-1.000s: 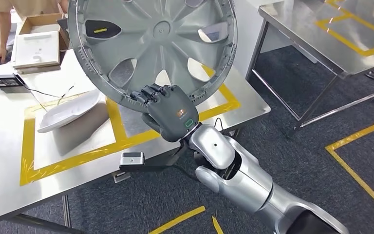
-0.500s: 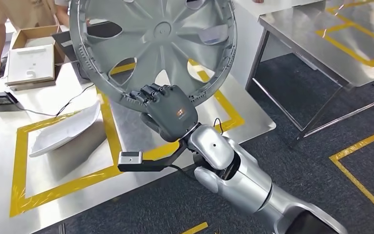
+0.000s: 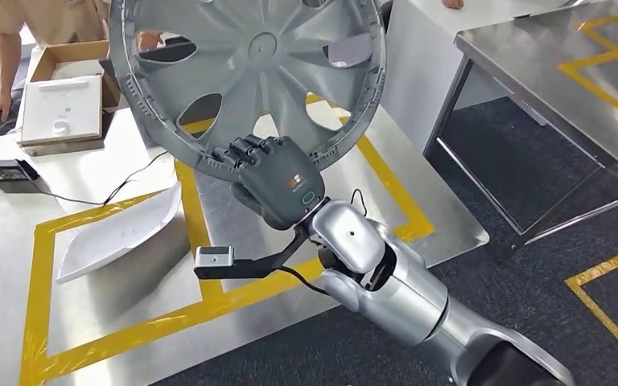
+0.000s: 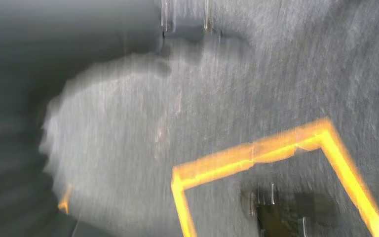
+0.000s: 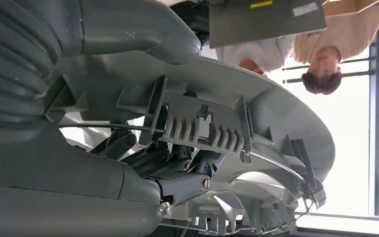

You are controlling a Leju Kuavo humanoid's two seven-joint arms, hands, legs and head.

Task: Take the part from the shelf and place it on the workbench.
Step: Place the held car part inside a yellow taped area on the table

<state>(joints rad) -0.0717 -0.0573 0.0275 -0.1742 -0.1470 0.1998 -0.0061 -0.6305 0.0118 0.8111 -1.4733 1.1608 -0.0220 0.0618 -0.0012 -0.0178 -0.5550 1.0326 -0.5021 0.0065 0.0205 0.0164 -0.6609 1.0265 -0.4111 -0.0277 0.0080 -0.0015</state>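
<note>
Head view: the right hand (image 3: 278, 181) grips the lower rim of the grey plastic wheel cover (image 3: 249, 72), holding it tilted above the steel workbench (image 3: 129, 297) near its yellow-taped right side, with bare carpet beyond that edge. A white curved shell (image 3: 117, 233) lies inside the tape. Left hand's state: cannot tell.

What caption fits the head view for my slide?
Right hand grips the grey wheel cover by its rim above the yellow-taped workbench.

High head view down onto workbench (image 3: 64, 322); right wrist close behind hand (image 5: 54, 163); left wrist blurred, perhaps floorward.
</note>
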